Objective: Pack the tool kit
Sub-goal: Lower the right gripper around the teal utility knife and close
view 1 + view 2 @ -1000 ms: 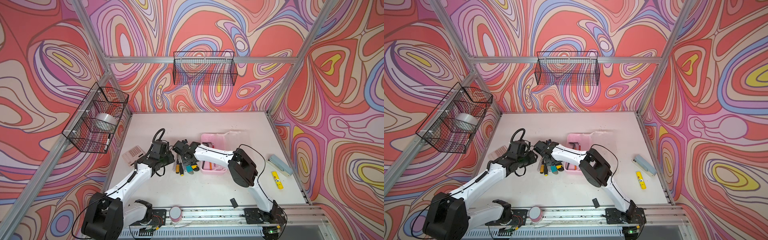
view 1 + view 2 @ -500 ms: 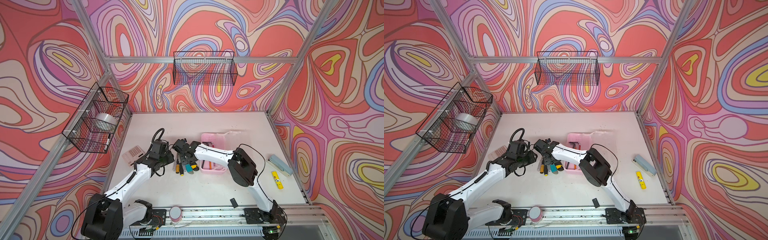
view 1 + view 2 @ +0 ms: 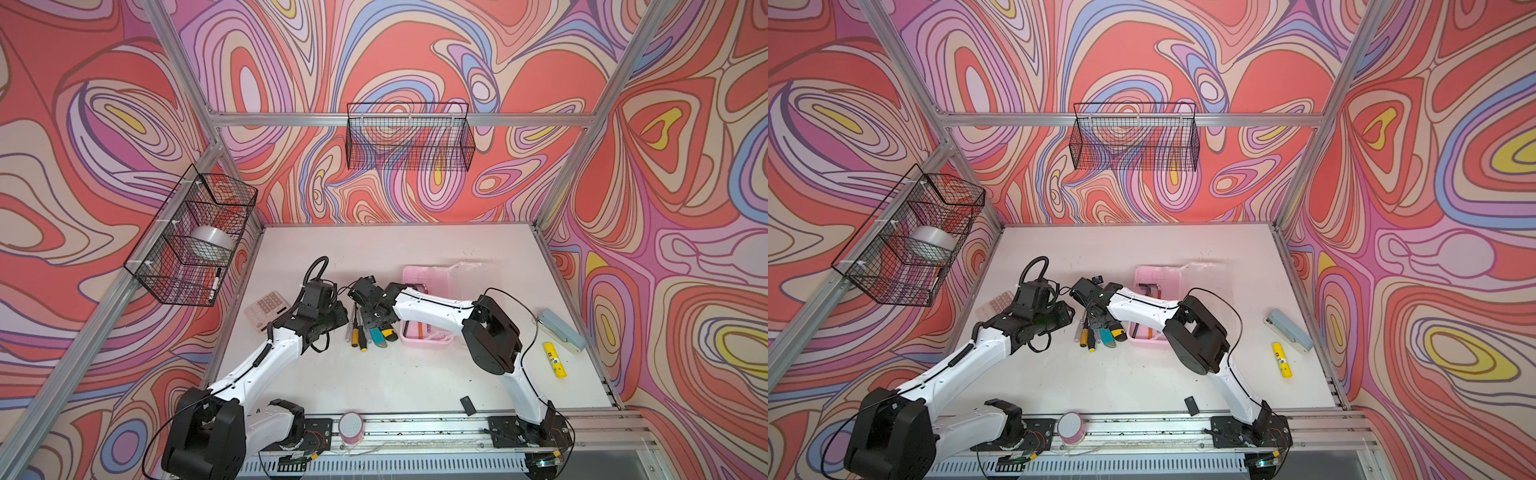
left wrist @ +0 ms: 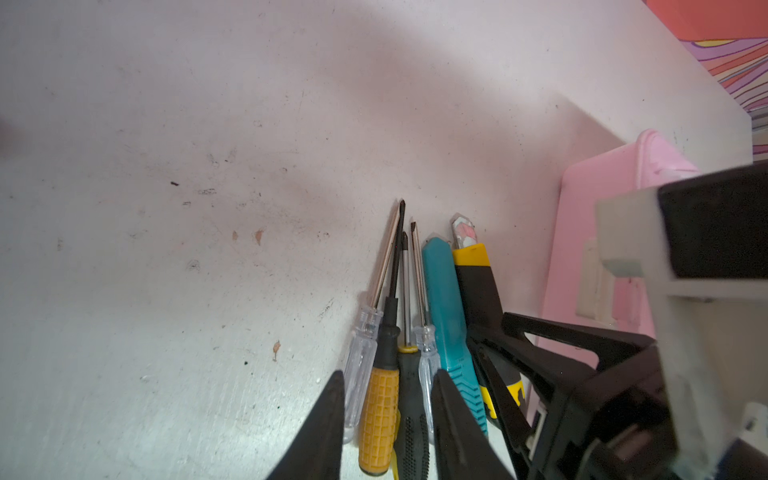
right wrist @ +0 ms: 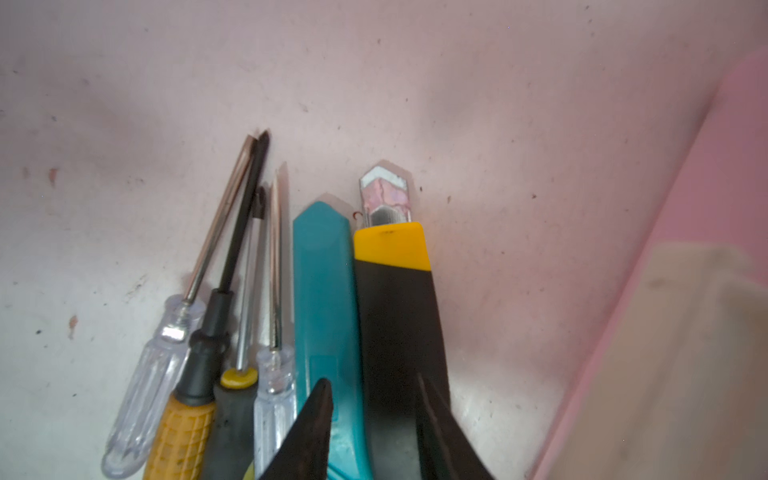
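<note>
**Left fingers** (image 4: pixel 326 428): part-way open, set either side of a bunch of screwdriver handles lying flat on the surface (image 4: pixel 166 291). The yellow-handled screwdriver (image 4: pixel 379 411), the black-handled screwdriver (image 4: pixel 412 399) and the small clear-handled screwdriver (image 4: pixel 428 349) lie between them. The large clear-handled screwdriver (image 4: pixel 360 353) passes under the outer finger. Whether the fingers press on the handles cannot be told.

**Right fingers** (image 5: pixel 309 436): part-way open, straddling the yellow-black utility knife (image 5: pixel 395 311). One finger lies over the teal utility knife (image 5: pixel 324 291), which rests against the yellow-black one. Whether the knife is gripped cannot be told from the wrist view.

**Tools:** the four screwdrivers and two knives lie side by side, roughly parallel, handles toward the front edge. In both top views the row rests on the surface just left of the pink box (image 3: pixel 415 273), between the two wrists.

**Pink box:** open, with its clear lid (image 3: pixel 467 268) seen at the far right corner. The right forearm crosses above it. Inside show a hex key (image 3: pixel 1148 286) and an orange pencil (image 3: pixel 419 330). The white handle (image 3: pixel 436 336) sits at the near end.

**Periphery:** the calculator (image 3: pixel 266 309) lies beside the left arm near the surface's left edge. The yellow glue stick (image 3: pixel 554 359) and a blue-grey stapler (image 3: pixel 561 330) lie close together on the right.
</note>
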Controlling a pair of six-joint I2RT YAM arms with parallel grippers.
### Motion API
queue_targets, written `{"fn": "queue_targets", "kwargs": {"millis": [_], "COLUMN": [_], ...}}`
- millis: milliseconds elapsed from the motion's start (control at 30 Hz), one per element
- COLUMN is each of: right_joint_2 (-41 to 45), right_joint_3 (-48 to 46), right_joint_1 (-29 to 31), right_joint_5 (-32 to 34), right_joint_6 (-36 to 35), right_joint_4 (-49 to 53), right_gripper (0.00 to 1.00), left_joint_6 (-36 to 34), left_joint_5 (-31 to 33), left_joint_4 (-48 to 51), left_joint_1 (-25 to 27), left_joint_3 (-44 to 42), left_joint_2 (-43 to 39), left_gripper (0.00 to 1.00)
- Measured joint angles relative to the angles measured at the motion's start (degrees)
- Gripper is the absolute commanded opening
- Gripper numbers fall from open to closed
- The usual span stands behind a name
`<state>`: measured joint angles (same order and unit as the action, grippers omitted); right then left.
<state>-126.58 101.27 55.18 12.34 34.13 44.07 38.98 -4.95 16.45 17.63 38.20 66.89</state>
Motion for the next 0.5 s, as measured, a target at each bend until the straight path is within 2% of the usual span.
{"fn": "queue_targets", "kwargs": {"millis": [133, 300, 500], "right_joint_2": [0.70, 1.01, 1.05], "right_joint_3": [-0.66, -2.27, -3.06], "right_joint_1": [0.70, 1.09, 1.20], "right_joint_5": [-0.63, -1.70, -3.04], "right_joint_6": [0.17, 0.68, 0.96], "right_joint_4": [-0.11, -0.85, -1.66], "right_gripper": [0.35, 0.35, 0.35], "left_joint_6": [-0.02, 0.02, 0.09], "left_joint_5": [0.02, 0.52, 3.39], "left_joint_4": [0.00, 0.02, 1.01], "left_joint_1": [0.00, 0.00, -1.29], "left_joint_3": [0.00, -0.26, -1.75], "left_joint_2": [0.00, -0.57, -6.25], "left_gripper": [0.36, 0.43, 0.51]}}
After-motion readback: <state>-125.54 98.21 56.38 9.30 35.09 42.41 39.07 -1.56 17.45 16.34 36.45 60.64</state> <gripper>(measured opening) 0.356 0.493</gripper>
